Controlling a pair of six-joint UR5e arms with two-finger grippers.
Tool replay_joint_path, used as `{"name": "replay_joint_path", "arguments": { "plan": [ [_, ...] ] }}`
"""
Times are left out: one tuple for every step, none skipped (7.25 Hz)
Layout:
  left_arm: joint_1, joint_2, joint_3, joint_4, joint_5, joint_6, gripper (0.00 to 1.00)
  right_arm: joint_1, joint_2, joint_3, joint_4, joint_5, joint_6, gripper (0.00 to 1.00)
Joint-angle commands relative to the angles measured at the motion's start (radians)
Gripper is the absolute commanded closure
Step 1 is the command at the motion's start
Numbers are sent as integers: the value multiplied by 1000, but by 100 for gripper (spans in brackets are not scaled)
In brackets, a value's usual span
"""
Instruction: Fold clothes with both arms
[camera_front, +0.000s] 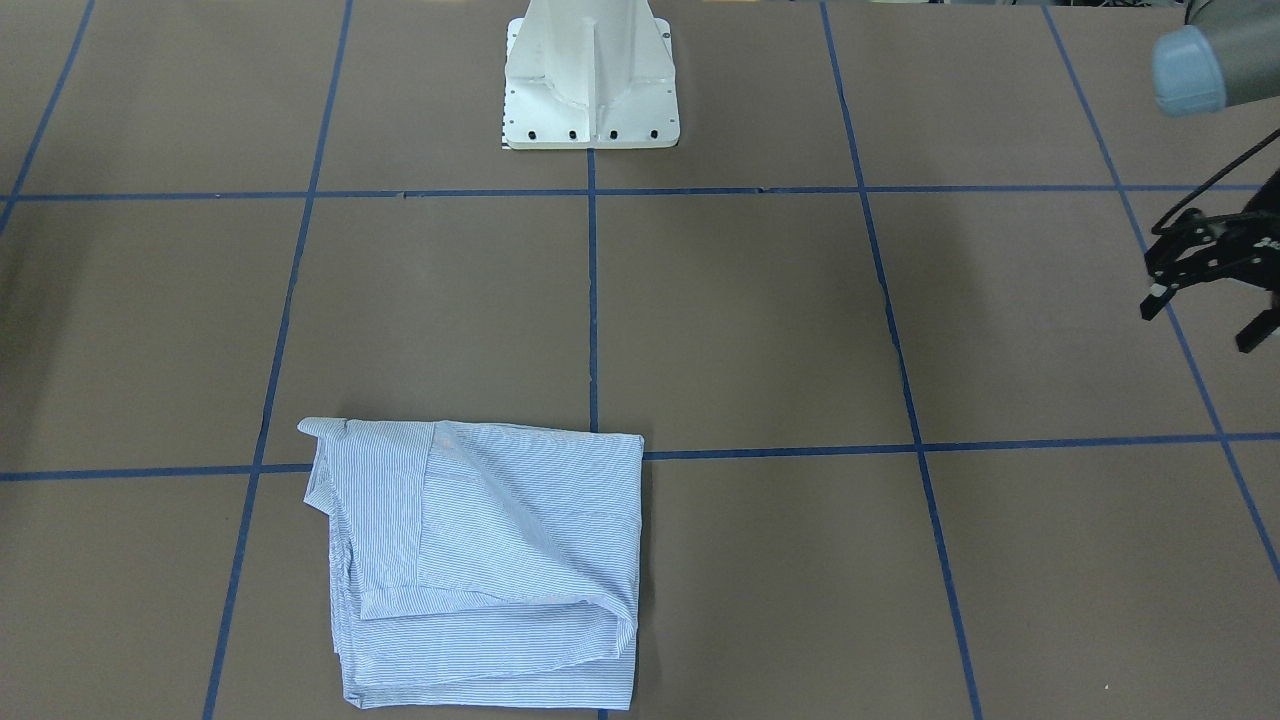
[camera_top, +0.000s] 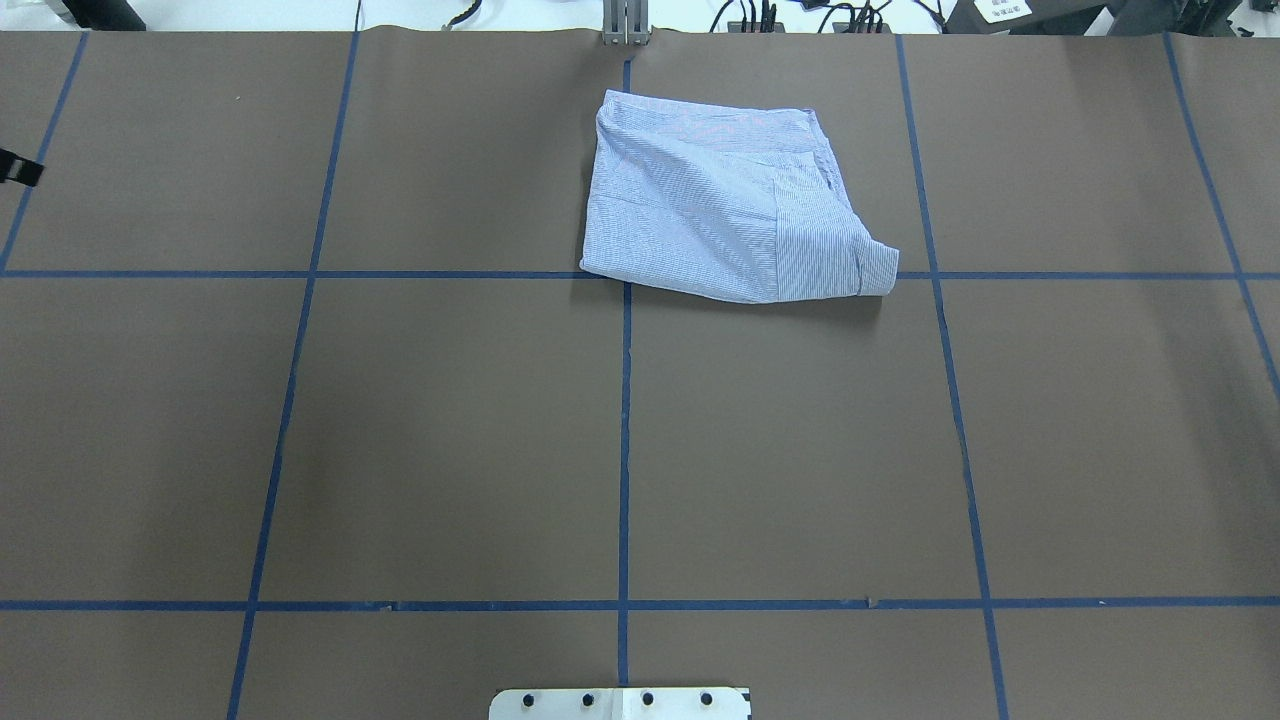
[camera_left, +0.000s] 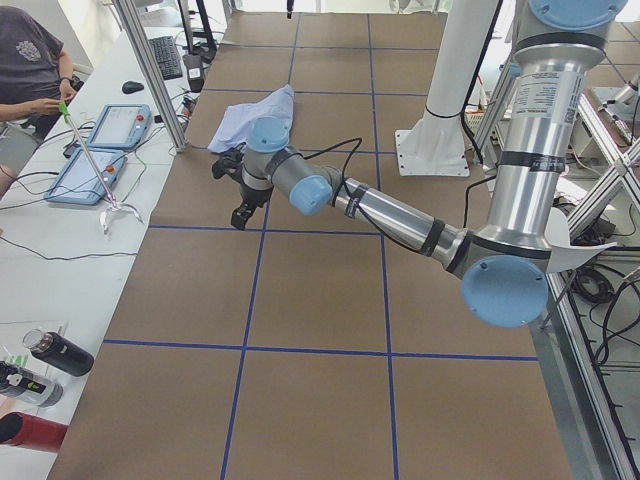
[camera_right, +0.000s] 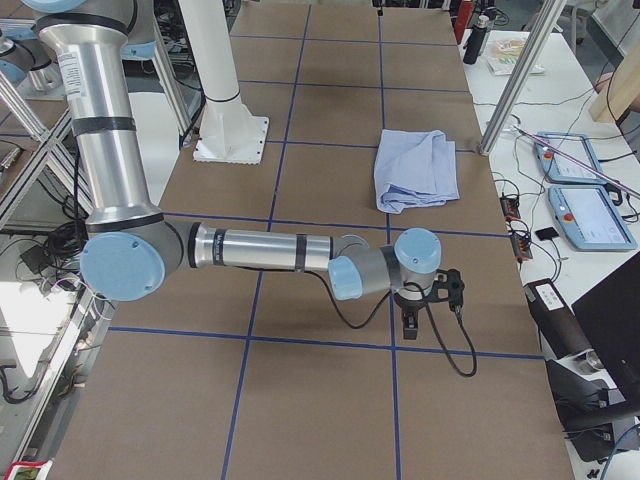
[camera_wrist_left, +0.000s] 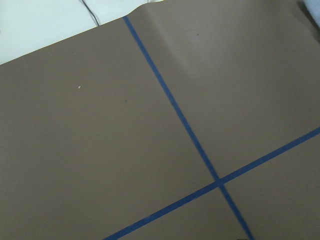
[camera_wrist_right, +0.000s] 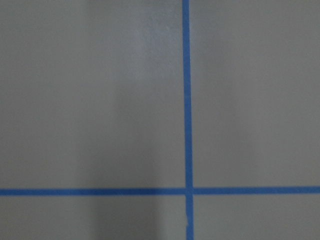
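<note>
One soft fine-striped shirt (camera_front: 480, 560), a rumpled square; left claw (camera_front: 1201, 322) released, right claw (camera_right: 428, 308) open.

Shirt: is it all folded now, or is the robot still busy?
Mostly done: the shirt lies folded into a square on the table. Nothing is in hand: the left gripper hangs open far off, and the right gripper is away too. Perhaps left: one corner pokes out.

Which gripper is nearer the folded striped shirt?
Right, probably. The shirt lies mostly on the robot's right half of the table; the right gripper hangs beyond that side, the left gripper farther off at the opposite end.
</note>
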Motion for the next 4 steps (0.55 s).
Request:
{"name": "replay_joint_path", "arguments": {
  "plan": [
    [-125, 23, 149, 19, -68, 179, 1, 23, -159, 121, 0, 4, -80, 0],
    [-158, 18, 242, 9, -78, 271, 1, 21, -168, 115, 0, 4, -109, 0],
    [-191, 20, 268, 10, -88, 304, 1, 15, -167, 110, -13, -6, -114, 0],
    [-240, 24, 276, 25, -120, 304, 1, 9, -162, 116, -22, -5, -114, 0]
  ]
}}
